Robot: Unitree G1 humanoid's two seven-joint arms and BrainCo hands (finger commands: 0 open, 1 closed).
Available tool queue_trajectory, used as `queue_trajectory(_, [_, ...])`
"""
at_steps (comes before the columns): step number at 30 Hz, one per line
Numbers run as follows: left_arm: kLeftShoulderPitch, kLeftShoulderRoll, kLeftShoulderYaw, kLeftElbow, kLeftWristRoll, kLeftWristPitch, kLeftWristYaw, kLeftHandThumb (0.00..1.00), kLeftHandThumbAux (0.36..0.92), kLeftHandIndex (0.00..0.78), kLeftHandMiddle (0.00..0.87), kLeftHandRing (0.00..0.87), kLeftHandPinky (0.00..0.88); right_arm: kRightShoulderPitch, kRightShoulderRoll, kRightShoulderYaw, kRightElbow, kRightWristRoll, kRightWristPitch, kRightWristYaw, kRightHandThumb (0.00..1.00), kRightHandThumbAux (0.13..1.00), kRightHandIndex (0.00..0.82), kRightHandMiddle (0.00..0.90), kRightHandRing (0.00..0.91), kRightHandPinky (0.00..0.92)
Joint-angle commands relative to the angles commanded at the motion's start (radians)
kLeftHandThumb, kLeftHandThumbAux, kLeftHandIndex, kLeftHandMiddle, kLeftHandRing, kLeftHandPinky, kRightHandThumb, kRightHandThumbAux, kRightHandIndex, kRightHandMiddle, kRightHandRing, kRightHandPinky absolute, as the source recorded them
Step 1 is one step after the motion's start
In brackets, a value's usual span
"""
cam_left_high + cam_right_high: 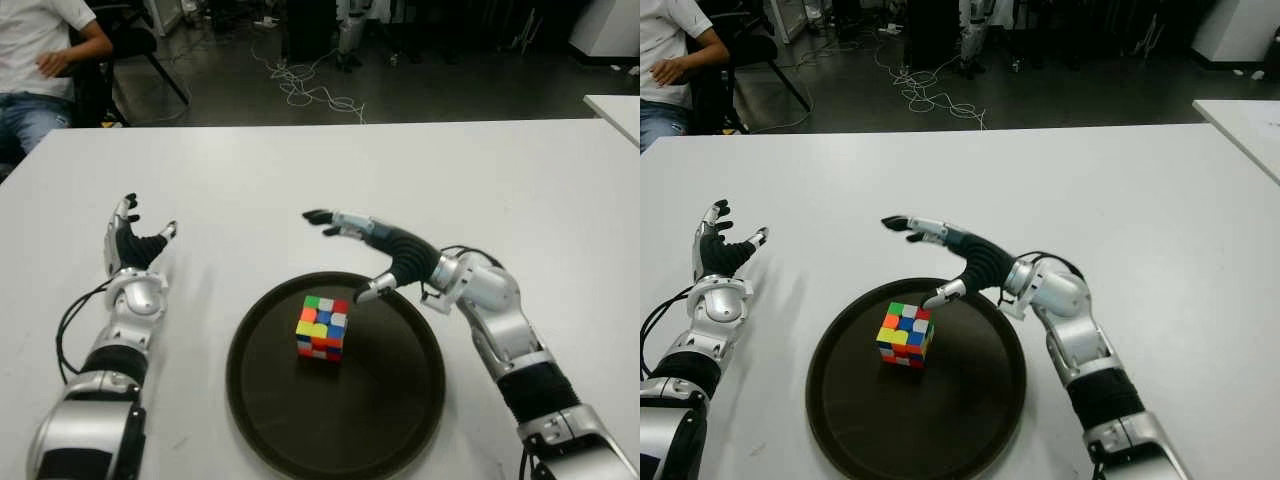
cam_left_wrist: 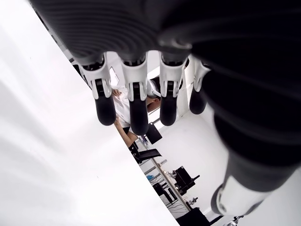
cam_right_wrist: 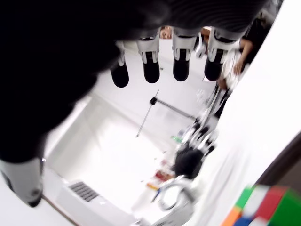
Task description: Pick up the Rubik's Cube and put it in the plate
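Observation:
The Rubik's Cube [image 1: 322,327] stands inside the round dark plate [image 1: 400,400] near the table's front, a little left of the plate's middle. My right hand [image 1: 350,250] hovers over the plate's far right rim with fingers spread and nothing held; its thumb tip is just right of the cube and apart from it. A corner of the cube [image 3: 263,207] shows in the right wrist view, below the straight fingers [image 3: 181,63]. My left hand [image 1: 135,240] shows over the white table [image 1: 300,170] at the left, fingers extended and holding nothing.
A seated person [image 1: 40,60] is beyond the table's far left corner. Cables [image 1: 310,90] lie on the dark floor behind the table. Another white table edge [image 1: 615,105] shows at the far right.

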Motion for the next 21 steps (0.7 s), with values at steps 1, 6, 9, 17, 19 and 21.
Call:
queue_trajectory(1, [0.0,0.0,0.0,0.0,0.0,0.001,0.001,0.284,0.754,0.103,0.16,0.168,0.184,-0.013,-0.011,-0.014,0.021,0.007,-0.001,-0.001,0.0,0.613,0.003,0.011,0.002,0.007])
queue_trajectory(6, [0.0,0.0,0.002,-0.001,-0.003,-0.002,-0.004,0.279,0.747,0.103,0.152,0.156,0.162,-0.127,-0.064,-0.112,0.241,0.025,-0.055,-0.049,0.0,0.677,0.0,0.005,0.0,0.006])
queue_trajectory(9, [-0.001,0.001,0.003,0.0,-0.005,-0.004,-0.01,0.285,0.749,0.101,0.153,0.158,0.169,-0.197,-0.087,-0.163,0.42,0.015,-0.114,-0.108,0.0,0.762,0.0,0.001,0.0,0.004])
queue_trajectory(17, [-0.004,0.003,0.001,0.003,-0.002,0.001,-0.013,0.278,0.756,0.099,0.157,0.157,0.162,-0.245,-0.126,-0.253,0.645,0.002,-0.175,-0.297,0.0,0.865,0.0,0.0,0.0,0.0])
queue_trajectory(19, [-0.002,0.005,-0.001,0.002,0.002,-0.003,-0.008,0.293,0.758,0.102,0.159,0.16,0.173,-0.234,-0.113,-0.287,0.671,-0.007,-0.175,-0.427,0.0,0.89,0.0,0.004,0.0,0.006])
queue_trajectory(21, [0.0,0.006,-0.001,0.002,0.002,-0.006,-0.007,0.307,0.759,0.106,0.161,0.163,0.184,-0.232,-0.103,-0.297,0.683,-0.014,-0.181,-0.481,0.0,0.911,0.0,0.008,0.0,0.013])
